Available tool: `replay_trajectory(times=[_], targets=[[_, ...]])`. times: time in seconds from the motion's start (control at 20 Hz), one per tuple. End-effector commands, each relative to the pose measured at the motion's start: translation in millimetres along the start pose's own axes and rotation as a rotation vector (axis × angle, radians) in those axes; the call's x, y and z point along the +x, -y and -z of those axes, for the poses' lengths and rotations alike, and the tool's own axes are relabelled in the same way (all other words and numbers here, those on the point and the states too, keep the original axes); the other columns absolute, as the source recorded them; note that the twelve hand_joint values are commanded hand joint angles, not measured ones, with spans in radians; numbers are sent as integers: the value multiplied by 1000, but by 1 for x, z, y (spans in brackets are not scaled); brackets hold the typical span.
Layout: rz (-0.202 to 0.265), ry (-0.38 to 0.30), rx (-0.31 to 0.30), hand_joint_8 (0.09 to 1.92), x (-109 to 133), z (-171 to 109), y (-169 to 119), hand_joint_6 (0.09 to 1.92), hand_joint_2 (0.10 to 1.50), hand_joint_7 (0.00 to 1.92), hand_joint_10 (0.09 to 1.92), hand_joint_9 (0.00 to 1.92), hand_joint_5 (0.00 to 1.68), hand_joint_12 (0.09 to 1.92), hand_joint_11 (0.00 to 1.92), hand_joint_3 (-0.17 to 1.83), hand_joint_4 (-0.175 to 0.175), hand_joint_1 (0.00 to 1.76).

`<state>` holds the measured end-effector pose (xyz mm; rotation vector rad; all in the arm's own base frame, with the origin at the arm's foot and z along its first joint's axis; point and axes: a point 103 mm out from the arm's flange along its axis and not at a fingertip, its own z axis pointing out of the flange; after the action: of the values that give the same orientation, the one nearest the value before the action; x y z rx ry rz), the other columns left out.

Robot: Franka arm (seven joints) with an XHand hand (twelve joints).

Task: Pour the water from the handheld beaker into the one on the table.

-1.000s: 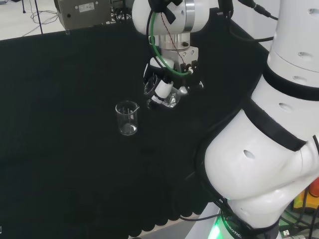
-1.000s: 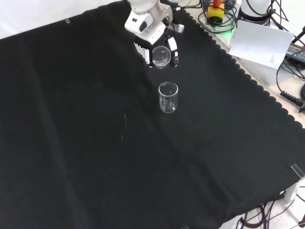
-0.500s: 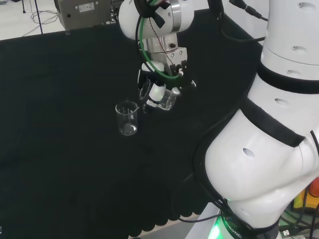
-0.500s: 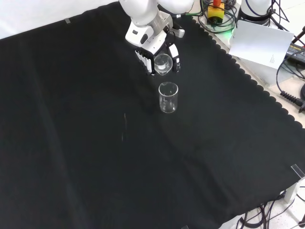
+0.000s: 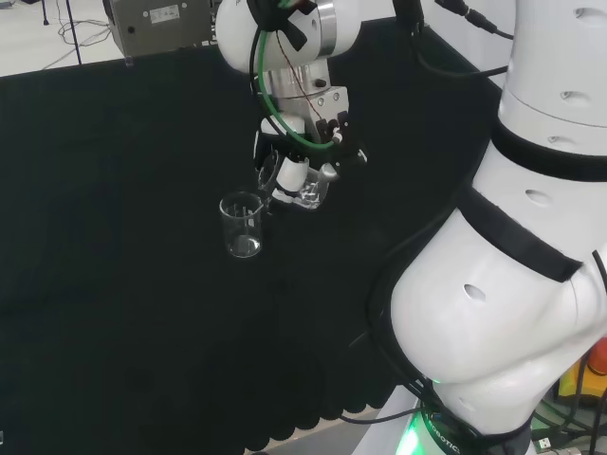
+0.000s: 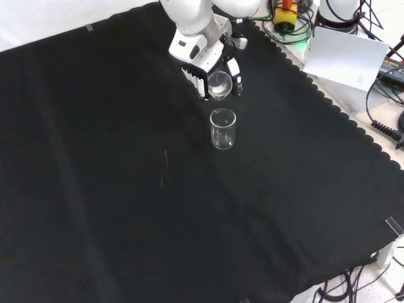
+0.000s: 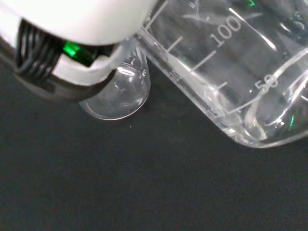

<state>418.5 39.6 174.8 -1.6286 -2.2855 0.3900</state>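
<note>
So the fingers [image 6: 235, 71] are curled round the handheld beaker [image 6: 218, 84], which is gripped by its side wall in the hand [image 5: 294, 171] and carried above the cloth, apparently tipped a bit in the front view. In the wrist view a little water looks to be pooled near its base, though that's hard to be sure of through clear glass. The table beaker [image 6: 223, 129] is stood upright on the black cloth [image 6: 126, 189], just beside and below the held one; in the head view it's seen just left of the hand. Both are probably thin, stiff glass: light, slippery, easily chipped, so rim-to-rim knocks are best avoided and the wall grip looks like the right place to be held. Loads of open cloth is left around the table beaker, and the scalloped cloth edge [image 6: 328, 104] is well apart, so tilting room isn't a worry.
</note>
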Motion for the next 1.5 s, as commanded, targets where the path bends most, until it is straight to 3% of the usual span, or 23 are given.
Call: replay_trajectory(times=[0.05, 0.75, 1.5], targets=[[8, 25, 30, 87, 8, 0, -2, 530, 596, 1756, 87, 1828, 1368, 449, 1786, 714, 175, 1151], [12, 100, 75, 87, 31, 2, -8, 534, 597, 1756, 87, 1827, 1366, 447, 1787, 712, 175, 1150], [-11, 178, 128, 87, 33, 12, -9, 537, 598, 1757, 87, 1828, 1364, 446, 1790, 711, 175, 1150]])
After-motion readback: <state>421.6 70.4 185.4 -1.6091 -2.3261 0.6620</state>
